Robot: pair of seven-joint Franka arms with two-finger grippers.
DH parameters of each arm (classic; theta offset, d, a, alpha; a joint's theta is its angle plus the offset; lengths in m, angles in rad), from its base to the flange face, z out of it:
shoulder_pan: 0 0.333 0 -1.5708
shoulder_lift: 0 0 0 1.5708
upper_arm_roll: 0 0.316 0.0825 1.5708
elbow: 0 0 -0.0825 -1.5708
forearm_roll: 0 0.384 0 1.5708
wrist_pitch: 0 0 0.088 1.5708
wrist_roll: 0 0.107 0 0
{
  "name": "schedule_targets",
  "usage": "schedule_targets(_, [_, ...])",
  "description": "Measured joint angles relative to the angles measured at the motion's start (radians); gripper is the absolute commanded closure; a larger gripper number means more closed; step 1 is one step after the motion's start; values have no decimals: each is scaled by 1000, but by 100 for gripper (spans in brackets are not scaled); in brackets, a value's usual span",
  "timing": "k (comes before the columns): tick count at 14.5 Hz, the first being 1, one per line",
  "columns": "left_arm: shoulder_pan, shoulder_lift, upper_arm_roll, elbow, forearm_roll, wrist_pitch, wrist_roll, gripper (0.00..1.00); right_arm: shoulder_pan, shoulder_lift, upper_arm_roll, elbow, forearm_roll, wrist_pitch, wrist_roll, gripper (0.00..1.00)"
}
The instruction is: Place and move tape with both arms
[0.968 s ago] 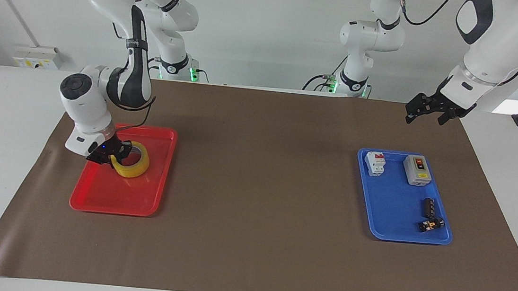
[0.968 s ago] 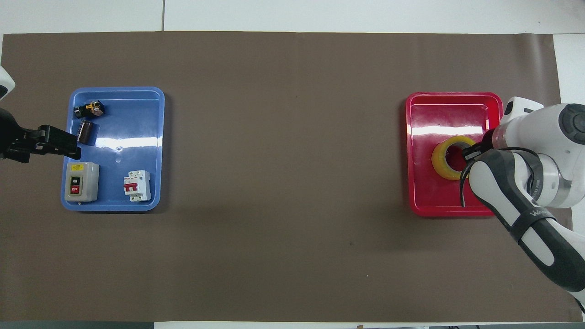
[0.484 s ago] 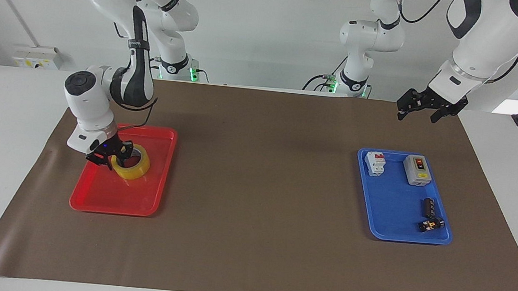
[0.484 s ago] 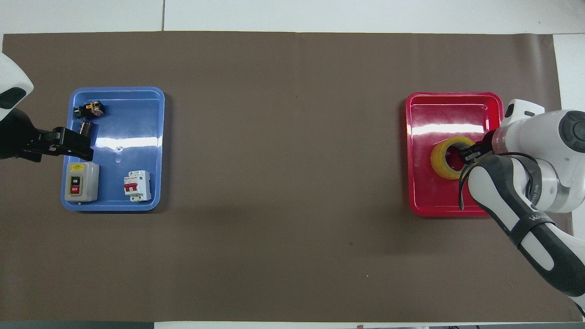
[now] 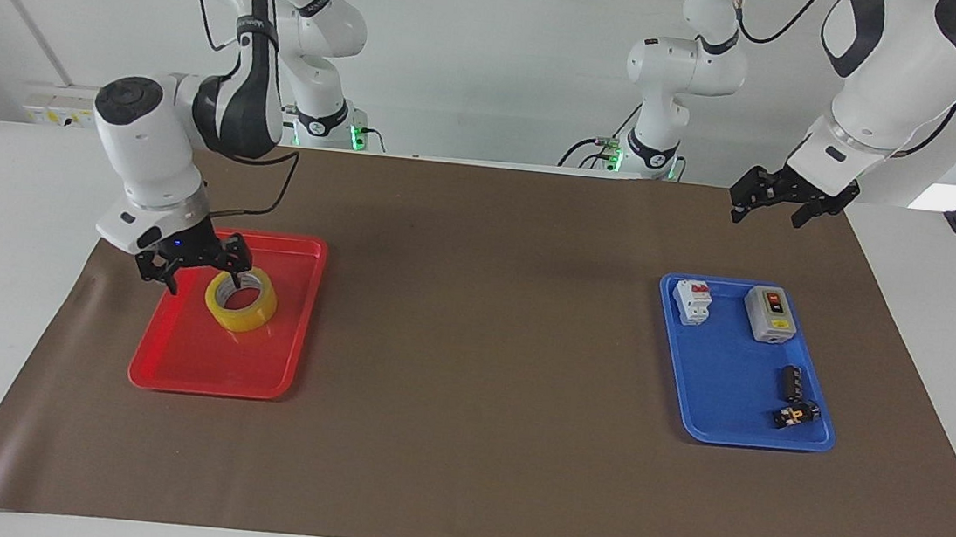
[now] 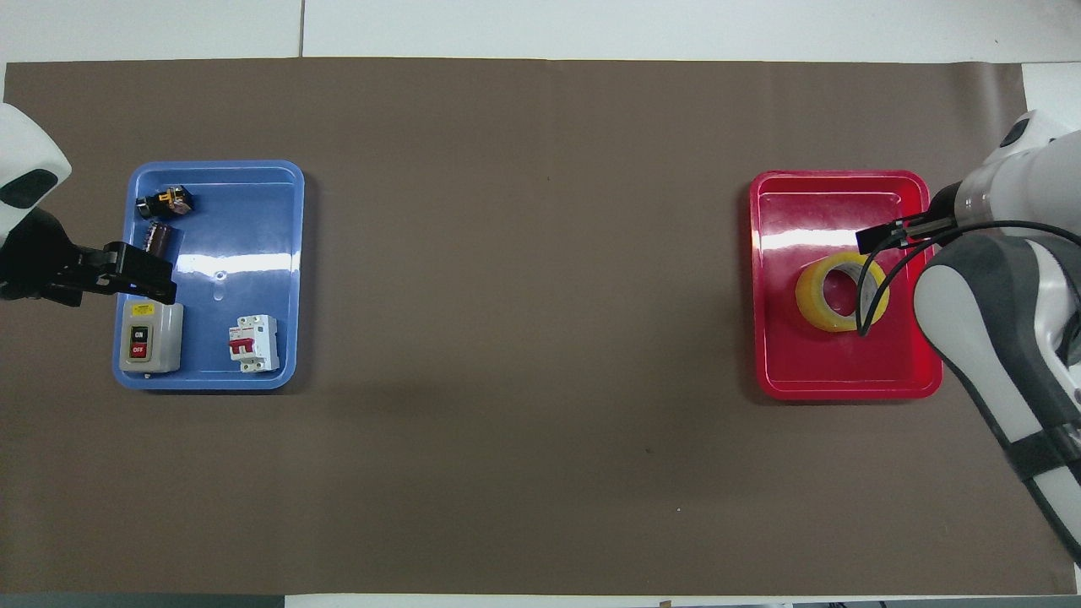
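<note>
The yellow tape (image 5: 250, 317) lies flat in the red tray (image 5: 197, 364) at the right arm's end of the table. It also shows in the overhead view (image 6: 815, 300), in the same tray (image 6: 828, 371). My right gripper (image 5: 201, 270) is open and empty, raised well above the tape, with one finger over the roll's rim. From overhead it (image 6: 887, 235) sits over the tray's edge beside the roll. My left gripper (image 5: 778, 205) is open and empty, up in the air. From overhead it (image 6: 143, 274) is over the edge of the blue tray (image 6: 253, 211).
The blue tray (image 5: 720, 397) holds a grey switch box (image 5: 769, 314), a white circuit breaker (image 5: 691, 301) and two small dark parts (image 5: 794, 400). Two smaller white arms with green-lit bases (image 5: 321, 126) stand at the robots' end. A brown mat (image 5: 479, 348) covers the table.
My right gripper let go of the tape and rose; the roll, tilted before, now lies flat in the red tray. My left gripper shifted slightly toward the blue tray.
</note>
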Motion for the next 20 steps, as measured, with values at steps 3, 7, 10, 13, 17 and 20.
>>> schedule_targets(3, [8, -4, 3, -1, 0, 0, 0, 0, 0, -50, 2, 169, 0, -290, 141, 0])
schedule_targets(7, [11, -8, 5, -2, 0, 0, 0, 0, -2, -108, 1, 308, 0, -518, 178, 0])
schedule_targets(10, [11, -9, 5, -2, 0, 0, 0, 0, -4, -120, 1, 403, 0, -641, 181, 0])
schedule_targets(13, [11, -12, 5, -2, 0, 0, 0, 0, -5, -116, 0, 405, 0, -649, 181, 0])
schedule_targets(17, [11, -23, 5, -2, 0, 0, 0, 0, -2, -107, 3, 405, 0, -649, 162, 0])
schedule_targets(20, [11, -23, 5, -2, 0, 0, 0, 0, 39, -107, 6, 405, -7, -649, 155, 0])
